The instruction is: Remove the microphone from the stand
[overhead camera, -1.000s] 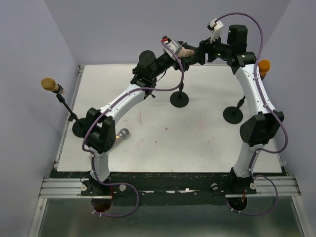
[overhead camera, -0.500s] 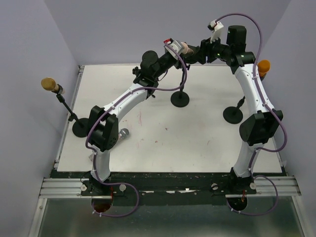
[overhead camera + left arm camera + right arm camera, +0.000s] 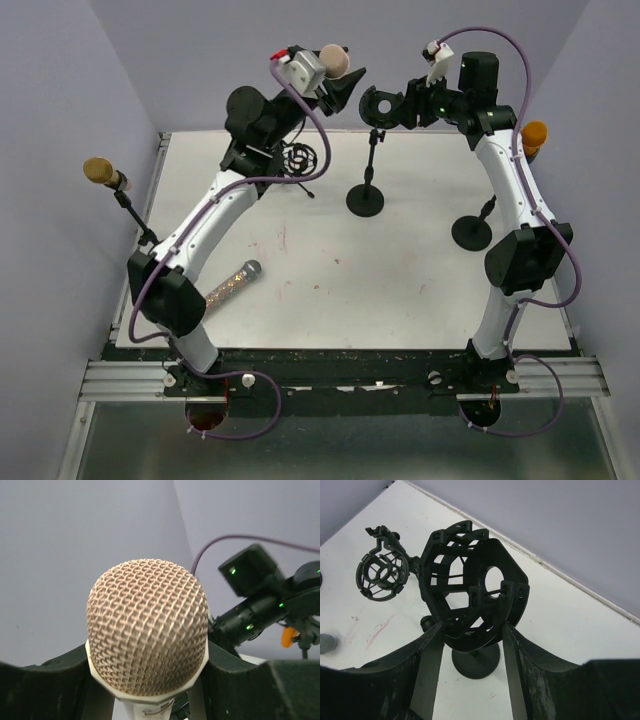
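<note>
The microphone (image 3: 334,58), with a tan mesh head (image 3: 147,630) and a pale body, sits in my left gripper (image 3: 338,78), which is shut on it just below the head and holds it high at the back, left of the stand and apart from it. The stand's black cage mount (image 3: 380,104) is empty. My right gripper (image 3: 392,106) is partly open at that mount (image 3: 472,597), one finger on each side. Below it the thin pole runs down to the round black base (image 3: 365,200), which the right wrist view shows as well (image 3: 476,662).
A second empty cage mount (image 3: 303,157) stands at the back left. A gold-headed microphone (image 3: 100,170) on its stand is at the left edge, an orange-headed one (image 3: 535,132) with its base (image 3: 471,233) at the right. A glittery microphone (image 3: 232,280) lies on the table.
Both grippers closed, the left on the microphone, the right only partway at the cage mount. The left arm then drew the microphone out of the mount, up and to the left. The right arm stayed put.
</note>
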Controlling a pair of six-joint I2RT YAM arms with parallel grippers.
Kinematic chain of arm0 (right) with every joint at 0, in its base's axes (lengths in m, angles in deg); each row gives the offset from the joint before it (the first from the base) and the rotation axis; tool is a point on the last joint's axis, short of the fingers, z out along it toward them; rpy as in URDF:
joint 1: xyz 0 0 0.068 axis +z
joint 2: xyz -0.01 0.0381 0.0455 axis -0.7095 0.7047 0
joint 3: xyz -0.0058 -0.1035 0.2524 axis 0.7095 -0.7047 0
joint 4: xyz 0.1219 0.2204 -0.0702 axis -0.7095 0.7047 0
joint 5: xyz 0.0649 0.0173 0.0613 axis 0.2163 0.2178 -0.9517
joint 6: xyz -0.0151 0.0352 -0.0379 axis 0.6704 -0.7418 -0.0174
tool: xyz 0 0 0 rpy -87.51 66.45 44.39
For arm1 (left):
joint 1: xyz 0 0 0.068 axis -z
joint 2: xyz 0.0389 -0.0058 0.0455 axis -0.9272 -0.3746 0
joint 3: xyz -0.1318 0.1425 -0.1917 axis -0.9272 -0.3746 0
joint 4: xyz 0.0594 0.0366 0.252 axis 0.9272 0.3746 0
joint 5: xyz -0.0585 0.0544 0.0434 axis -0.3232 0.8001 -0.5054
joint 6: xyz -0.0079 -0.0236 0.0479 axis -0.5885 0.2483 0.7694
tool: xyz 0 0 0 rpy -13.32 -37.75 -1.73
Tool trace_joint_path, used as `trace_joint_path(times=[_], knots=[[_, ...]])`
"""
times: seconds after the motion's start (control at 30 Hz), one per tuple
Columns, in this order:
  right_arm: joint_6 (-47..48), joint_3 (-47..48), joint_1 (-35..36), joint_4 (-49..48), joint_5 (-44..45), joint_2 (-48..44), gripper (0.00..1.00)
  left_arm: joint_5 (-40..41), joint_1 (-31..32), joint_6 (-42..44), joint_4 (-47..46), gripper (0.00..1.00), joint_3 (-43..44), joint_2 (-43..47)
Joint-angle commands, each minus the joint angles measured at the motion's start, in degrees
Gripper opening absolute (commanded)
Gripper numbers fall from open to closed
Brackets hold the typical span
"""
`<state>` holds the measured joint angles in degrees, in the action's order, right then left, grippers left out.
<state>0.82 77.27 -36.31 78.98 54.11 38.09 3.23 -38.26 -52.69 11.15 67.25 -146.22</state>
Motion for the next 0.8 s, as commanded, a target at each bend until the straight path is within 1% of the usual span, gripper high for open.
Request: trace_joint_path(times=[0.0,0.07,0.2,0.27,0.33,0.43,0.5,0.57,0.63,0.7,0.77], knots=[[-1.1,1.5,-0.1,-0.9,1.2,0.1,0.61,-7.4,-3.2,-4.2,5.8,0.00,0.1,10.0],[-0.4,2.0,-0.1,-0.9,1.4,-1.4,0.66,-10.8,-5.4,-8.1,11.2,0.00,-0.6,12.7],[2.6,0.2,-0.1,-0.3,0.4,-6.2,0.75,-21.6,-10.3,-15.2,20.3,0.00,-3.8,16.6],[4.1,-2.4,-0.1,-0.4,-1.3,-9.9,0.77,-26.0,-11.7,-16.5,23.6,0.00,-6.8,18.5],[4.7,-5.5,0.0,-1.2,-4.4,-13.2,0.78,-30.3,-12.2,-15.7,28.2,0.00,-9.8,19.9],[4.2,-9.5,0.6,-3.2,-10.0,-17.5,0.80,-34.6,-12.2,-14.9,34.9,0.00,-13.1,20.7],[5.0,-11.5,2.5,-3.7,-13.0,-19.8,0.81,-35.5,-12.1,-16.3,36.5,0.00,-15.1,20.6],[5.7,-12.2,5.4,-3.2,-14.3,-21.3,0.82,-34.8,-12.0,-17.2,36.9,0.00,-16.7,20.0],[5.4,-11.5,8.6,-1.7,-15.9,-21.1,0.83,-32.8,-12.0,-15.5,38.0,0.00,-17.6,18.9],[3.4,-11.3,11.1,-1.1,-18.2,-20.2,0.84,-30.6,-11.9,-13.7,38.6,0.00,-17.9,17.8],[0.7,-12.9,13.1,-3.4,-18.7,-19.8,0.85,-29.5,-11.9,-13.9,37.7,0.00,-17.7,17.1]])
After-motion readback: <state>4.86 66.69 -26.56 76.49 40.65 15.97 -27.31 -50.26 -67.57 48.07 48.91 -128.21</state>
